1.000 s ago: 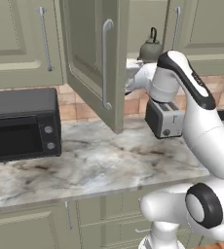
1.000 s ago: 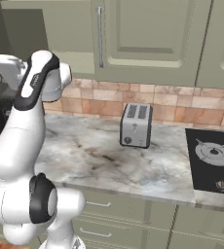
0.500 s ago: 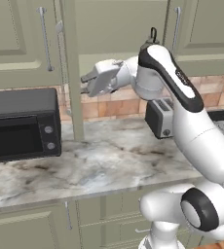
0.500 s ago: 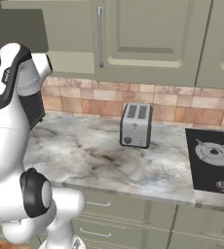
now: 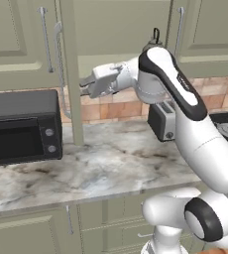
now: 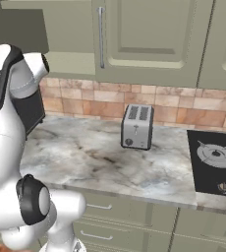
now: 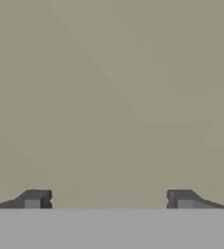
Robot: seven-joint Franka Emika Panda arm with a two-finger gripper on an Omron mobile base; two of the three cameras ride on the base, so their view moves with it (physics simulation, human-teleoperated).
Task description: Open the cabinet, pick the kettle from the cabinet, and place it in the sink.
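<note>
cabinet door swung wide, gripper empty at its edge

i see the gripper (image 5: 86, 88) with its jaws spread and nothing between them, just beside the edge-on open door of the cabinet (image 5: 70, 74). the kettle (image 5: 155, 37) peeks out above my arm, on the shelf inside. a toaster (image 6: 137, 126) stands on the marble counter (image 6: 95, 157).

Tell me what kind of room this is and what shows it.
A rendered home kitchen, most likely: a marble counter with a silver toaster on it, a black microwave oven to the side, a stove burner, and sage-green wall cabinets above a tiled backsplash.
</note>
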